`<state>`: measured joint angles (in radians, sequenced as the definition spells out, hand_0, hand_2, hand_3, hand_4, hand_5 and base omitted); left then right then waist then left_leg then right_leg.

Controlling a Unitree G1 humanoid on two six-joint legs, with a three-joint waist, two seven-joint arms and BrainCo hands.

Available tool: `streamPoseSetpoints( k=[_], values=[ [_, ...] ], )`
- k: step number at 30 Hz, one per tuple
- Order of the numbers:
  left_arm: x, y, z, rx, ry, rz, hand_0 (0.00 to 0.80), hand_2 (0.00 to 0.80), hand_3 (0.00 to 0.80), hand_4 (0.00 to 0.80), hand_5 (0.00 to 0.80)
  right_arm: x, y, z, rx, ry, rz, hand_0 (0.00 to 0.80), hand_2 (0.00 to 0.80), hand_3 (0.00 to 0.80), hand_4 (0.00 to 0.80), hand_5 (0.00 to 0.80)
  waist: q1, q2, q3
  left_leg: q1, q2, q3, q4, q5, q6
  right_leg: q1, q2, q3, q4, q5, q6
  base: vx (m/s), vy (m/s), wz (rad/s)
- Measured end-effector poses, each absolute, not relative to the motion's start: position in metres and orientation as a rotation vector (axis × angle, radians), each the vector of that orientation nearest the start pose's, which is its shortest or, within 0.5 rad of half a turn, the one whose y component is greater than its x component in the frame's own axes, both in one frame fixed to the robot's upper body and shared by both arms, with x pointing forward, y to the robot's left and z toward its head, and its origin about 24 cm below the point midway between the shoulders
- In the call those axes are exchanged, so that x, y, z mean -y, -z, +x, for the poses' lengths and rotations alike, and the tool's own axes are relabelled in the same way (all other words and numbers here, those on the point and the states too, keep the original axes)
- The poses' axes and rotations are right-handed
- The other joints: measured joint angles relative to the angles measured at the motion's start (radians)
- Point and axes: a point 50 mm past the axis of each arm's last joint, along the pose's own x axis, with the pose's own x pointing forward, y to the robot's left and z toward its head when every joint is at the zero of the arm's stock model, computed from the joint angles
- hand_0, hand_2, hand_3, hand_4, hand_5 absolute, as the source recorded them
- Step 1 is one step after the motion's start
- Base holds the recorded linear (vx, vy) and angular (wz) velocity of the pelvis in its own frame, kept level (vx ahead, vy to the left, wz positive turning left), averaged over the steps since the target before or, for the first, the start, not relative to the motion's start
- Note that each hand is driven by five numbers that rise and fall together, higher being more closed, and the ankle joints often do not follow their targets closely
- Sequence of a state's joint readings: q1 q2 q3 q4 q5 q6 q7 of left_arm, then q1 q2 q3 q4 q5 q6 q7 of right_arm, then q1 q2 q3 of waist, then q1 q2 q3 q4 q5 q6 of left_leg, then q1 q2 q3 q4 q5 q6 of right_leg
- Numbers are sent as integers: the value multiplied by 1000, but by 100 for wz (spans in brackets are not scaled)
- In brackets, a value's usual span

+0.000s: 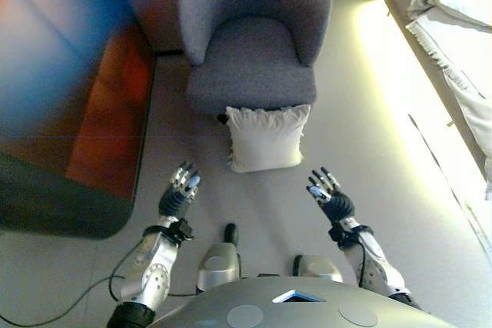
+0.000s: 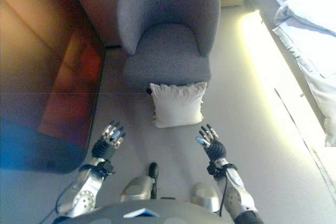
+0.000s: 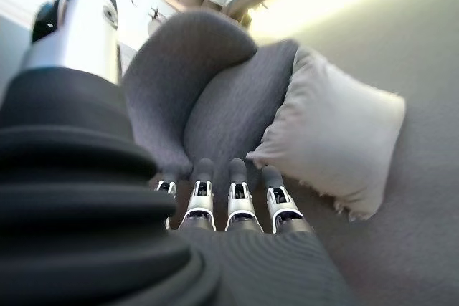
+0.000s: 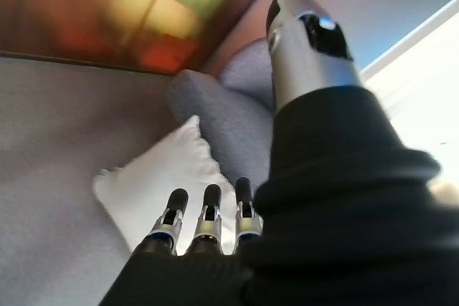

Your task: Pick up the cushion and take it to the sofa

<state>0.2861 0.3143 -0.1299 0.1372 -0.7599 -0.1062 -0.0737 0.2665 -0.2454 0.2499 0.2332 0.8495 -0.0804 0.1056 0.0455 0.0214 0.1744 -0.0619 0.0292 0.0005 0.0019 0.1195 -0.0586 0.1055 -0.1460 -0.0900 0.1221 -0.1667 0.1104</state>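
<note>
A white square cushion stands on the grey carpet, leaning against the front of a grey armchair. It also shows in the wrist views as the cushion and the cushion. My left hand hovers open to the cushion's near left, fingers straight, apart from it. On the near right my right hand is open too, holding nothing. Both hands are short of the cushion, one at each side.
A dark wooden cabinet with a glossy face runs along the left. White bedding lies at the right edge beside a bright strip of floor. Carpet stretches between my hands and the cushion.
</note>
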Motion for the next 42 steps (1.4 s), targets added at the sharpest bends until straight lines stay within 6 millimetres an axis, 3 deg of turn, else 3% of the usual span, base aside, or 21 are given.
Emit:
streamPoseSetpoints(
  k=[4, 7, 10, 11, 12, 13, 14, 15, 17, 19, 21, 24, 27, 29, 31, 33, 35, 37, 38, 40, 42],
  values=[
    [-207, 23, 191, -268, -24, -433, 0, 0, 0, 0, 0, 159, 46, 184, -381, -59, 628, 0, 0, 0, 0, 0, 33, -7, 17, 6, -38, 17, 78, -74, 19, 61, -37, -2, -45, 5, 21, 349, 211, 1],
    [-206, 22, 194, -261, -27, -434, 0, 0, 0, 0, 0, 157, 40, 195, -347, -57, 648, 0, 0, 0, 0, 0, 29, -10, 20, 1, -51, 20, 137, -125, 23, 72, -53, -2, -16, -21, 30, 352, 241, -4],
    [-199, 21, 197, -252, -25, -462, 0, 0, 0, 0, 0, 162, 39, 197, -330, -38, 645, 0, 0, 0, 0, 0, 25, 15, 13, -12, -69, 19, 159, -164, 62, -6, -72, -7, 155, -33, 16, 320, 350, -5],
    [-196, 20, 199, -245, -24, -473, 0, 0, 0, 0, 0, 163, 38, 197, -325, -27, 644, 0, 0, 0, 0, 0, 25, 25, 9, -25, -77, 25, 193, -180, 87, -67, -87, -13, 275, -37, 10, 329, 398, -6],
    [-195, 20, 200, -243, -20, -474, 0, 0, 0, 0, 0, 164, 38, 196, -323, -23, 642, 0, 0, 0, 0, 0, 22, 27, 8, -27, -73, 29, 203, -184, 87, -112, -109, -14, 383, -44, 2, 313, 347, 5],
    [-195, 18, 202, -238, -14, -466, 0, 0, 0, 0, 0, 158, 39, 194, -327, -18, 666, 0, 0, 0, 0, 0, 21, 17, 6, -14, -100, 35, 210, -196, 95, -164, -140, -21, 502, -20, -25, 345, 337, 12],
    [-195, 19, 201, -245, -12, -446, 0, 0, 0, 0, 0, 156, 39, 193, -330, -11, 672, 0, 0, 0, 0, 0, 21, 17, 6, 4, -111, 45, 207, -198, 110, -238, -177, -29, 631, 40, -90, 291, 197, 12],
    [-196, 22, 197, -259, -15, -434, 0, 0, 0, 0, 0, 153, 42, 190, -345, -12, 676, 0, 0, 0, 0, 0, 20, 29, -6, 19, -109, 56, 203, -203, 120, -255, -190, -30, 665, 94, -93, 274, 100, 1],
    [-203, 21, 193, -266, -29, -411, 0, 0, 0, 0, 0, 148, 43, 188, -363, -31, 672, 0, 0, 0, 0, 0, 30, 25, -23, 27, -113, 81, 188, -209, 135, -288, -203, -35, 682, 83, -69, 333, 21, -20],
    [-210, 24, 187, -286, -52, -390, 0, 0, 0, 0, 0, 148, 42, 189, -363, -42, 657, 0, 0, 0, 0, 0, 22, 27, -17, 50, -104, 89, 160, -200, 150, -288, -182, -72, 591, 41, -38, 342, -88, -30],
    [-211, 26, 183, -298, -79, -392, 0, 0, 0, 0, 0, 149, 44, 188, -378, -50, 647, 0, 0, 0, 0, 0, 18, 23, -11, 87, -94, 116, 124, -198, 148, -291, -146, -87, 391, 26, 0, 381, -160, -47],
    [-209, 29, 183, -307, -84, -392, 0, 0, 0, 0, 0, 149, 44, 187, -379, -55, 652, 0, 0, 0, 0, 0, -18, -14, -1, 112, -100, 114, 92, -199, 133, -314, -96, -78, 85, 95, 85, 403, -103, -9],
    [-204, 37, 181, -345, -70, -391, 0, 0, 0, 0, 0, 152, 45, 187, -382, -48, 661, 0, 0, 0, 0, 0, -63, -54, 4, 140, -106, 77, 78, -213, 116, -328, -61, -70, -121, 190, 105, 433, -96, 35],
    [-201, 40, 178, -364, -59, -392, 0, 0, 0, 0, 0, 156, 48, 187, -390, -26, 665, 0, 0, 0, 0, 0, -59, -63, 3, 159, -112, 51, 74, -231, 93, -335, -71, -85, -135, 194, 100, 426, -133, 41],
    [-199, 43, 174, -373, -61, -402, 0, 0, 0, 0, 0, 159, 52, 186, -400, -16, 657, 0, 0, 0, 0, 0, -57, -47, 12, 199, -83, 17, 63, -253, 58, -319, -57, -116, -88, 245, 76, 407, -141, 39],
    [-199, 41, 172, -367, -58, -407, 0, 0, 0, 0, 0, 161, 50, 188, -393, -22, 653, 0, 0, 0, 0, 0, -55, -20, 21, 227, -50, 6, 60, -265, 39, -320, -26, -132, -41, 248, 71, 472, -185, 21],
    [-200, 35, 172, -339, -57, -412, 0, 0, 0, 0, 0, 162, 48, 192, -387, -44, 642, 0, 0, 0, 0, 0, -57, -8, 24, 265, -1, -1, 63, -302, 5, -323, 4, -134, 64, 250, 40, 430, -184, 12],
    [-198, 31, 173, -320, -49, -417, 0, 0, 0, 0, 0, 167, 46, 192, -391, -47, 620, 0, 0, 0, 0, 0, -58, -4, 20, 282, 38, -6, 78, -340, 1, -336, 23, -138, 156, 195, -29, 424, -247, 11],
    [-200, 30, 172, -316, -54, -420, 0, 0, 0, 0, 0, 168, 47, 191, -402, -50, 612, 0, 0, 0, 0, 0, -60, -2, 7, 282, 55, -11, 86, -352, -16, -347, 34, -140, 201, 169, -53, 343, -268, 9],
    [-204, 28, 171, -310, -68, -426, 0, 0, 0, 0, 0, 171, 44, 190, -400, -57, 600, 0, 0, 0, 0, 0, -57, -9, -4, 276, 67, -7, 135, -361, -23, -355, 47, -142, 243, 122, -116, 318, -250, 9],
    [-208, 28, 169, -311, -77, -425, 0, 0, 0, 0, 0, 175, 43, 190, -395, -56, 586, 0, 0, 0, 0, 0, -55, -18, -18, 213, 69, -2, 287, -343, -41, -325, 54, -151, 221, 106, -140, 251, -192, 8]
  ],
)
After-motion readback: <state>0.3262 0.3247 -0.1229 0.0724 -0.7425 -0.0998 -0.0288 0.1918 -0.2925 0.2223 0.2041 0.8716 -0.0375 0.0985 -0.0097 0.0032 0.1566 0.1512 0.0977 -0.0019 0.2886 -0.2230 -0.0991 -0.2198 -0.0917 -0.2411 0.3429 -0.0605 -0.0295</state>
